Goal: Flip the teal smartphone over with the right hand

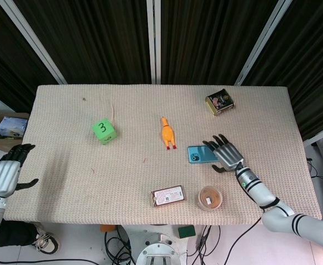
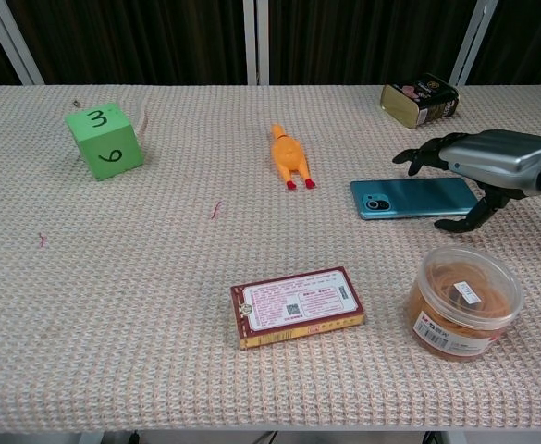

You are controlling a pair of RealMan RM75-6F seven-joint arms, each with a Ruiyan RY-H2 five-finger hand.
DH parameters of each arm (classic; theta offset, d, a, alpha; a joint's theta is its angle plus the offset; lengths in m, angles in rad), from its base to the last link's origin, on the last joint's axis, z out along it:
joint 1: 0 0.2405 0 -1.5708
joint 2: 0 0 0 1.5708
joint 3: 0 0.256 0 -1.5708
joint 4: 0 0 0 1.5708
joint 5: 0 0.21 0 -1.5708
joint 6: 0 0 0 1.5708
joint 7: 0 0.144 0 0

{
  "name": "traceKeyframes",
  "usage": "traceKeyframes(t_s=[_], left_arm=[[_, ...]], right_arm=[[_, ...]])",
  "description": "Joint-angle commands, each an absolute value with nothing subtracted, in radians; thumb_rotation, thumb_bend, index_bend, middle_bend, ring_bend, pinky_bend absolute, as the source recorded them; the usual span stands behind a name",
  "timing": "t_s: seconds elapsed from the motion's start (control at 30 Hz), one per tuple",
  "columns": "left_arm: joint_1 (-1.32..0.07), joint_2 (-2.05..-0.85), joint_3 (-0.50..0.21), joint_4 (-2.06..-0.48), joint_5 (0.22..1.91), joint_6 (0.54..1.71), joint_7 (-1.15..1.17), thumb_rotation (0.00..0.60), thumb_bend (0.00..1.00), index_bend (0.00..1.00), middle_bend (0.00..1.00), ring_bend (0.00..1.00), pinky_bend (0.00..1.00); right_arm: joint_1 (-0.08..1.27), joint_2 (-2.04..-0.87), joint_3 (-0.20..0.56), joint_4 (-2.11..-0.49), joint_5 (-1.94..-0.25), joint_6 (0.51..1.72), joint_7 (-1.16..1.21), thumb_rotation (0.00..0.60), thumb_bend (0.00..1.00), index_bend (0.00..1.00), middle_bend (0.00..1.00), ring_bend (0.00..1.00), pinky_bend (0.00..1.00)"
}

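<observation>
Right hand (image 2: 487, 162) spread above teal smartphone (image 2: 413, 198) (flat, lengthwise left-right, lens leftward)

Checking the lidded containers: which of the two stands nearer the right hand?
The clear plastic tub of rubber bands, just in front of the right hand; the dark tin sits farther back by the table's far edge.

The right hand (image 1: 226, 155) reaches in from the surface's (image 1: 67, 182) near right corner, palm down, fingers spread and empty, thumb hanging lower. The left hand (image 1: 4, 174) hangs just off the surface's left edge, fingers apart, holding nothing.
</observation>
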State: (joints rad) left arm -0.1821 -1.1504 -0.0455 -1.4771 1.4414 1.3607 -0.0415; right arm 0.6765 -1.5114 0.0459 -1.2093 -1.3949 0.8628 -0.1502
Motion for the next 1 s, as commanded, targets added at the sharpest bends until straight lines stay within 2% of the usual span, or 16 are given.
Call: traceKeyframes(t_s=[0.03, 0.5, 0.67, 1.0], left_arm=[[-0.182, -1.151, -0.045, -1.476, 1.443, 1.361, -0.043, 0.600, 0.09, 0.13, 0.12, 0.10, 0.32], [-0.182, -1.149, -0.044, -1.475, 1.440, 1.352, -0.044, 0.600, 0.09, 0.13, 0.12, 0.10, 0.32], [-0.183, -1.149, -0.044, -1.474, 1.438, 1.347, -0.043, 0.600, 0.09, 0.13, 0.12, 0.10, 0.33], [-0.183, -1.149, -0.045, -1.467, 1.427, 1.337, -0.046, 0.600, 0.08, 0.13, 0.12, 0.10, 0.33]], right_arm=[[0.672, -1.522, 0.048, -1.198, -1.414, 0.891, -0.139, 0.556, 0.34, 0.13, 0.23, 0.00, 0.00], [0.676, -1.531, 0.031, -1.182, -1.430, 0.873, -0.127, 0.559, 0.35, 0.17, 0.26, 0.00, 0.00], [0.682, -1.538, 0.030, -1.175, -1.428, 0.859, -0.131, 0.597, 0.35, 0.17, 0.26, 0.00, 0.00], [0.693, -1.563, 0.033, -1.136, -1.423, 0.840, -0.132, 0.600, 0.37, 0.27, 0.32, 0.00, 0.00]])
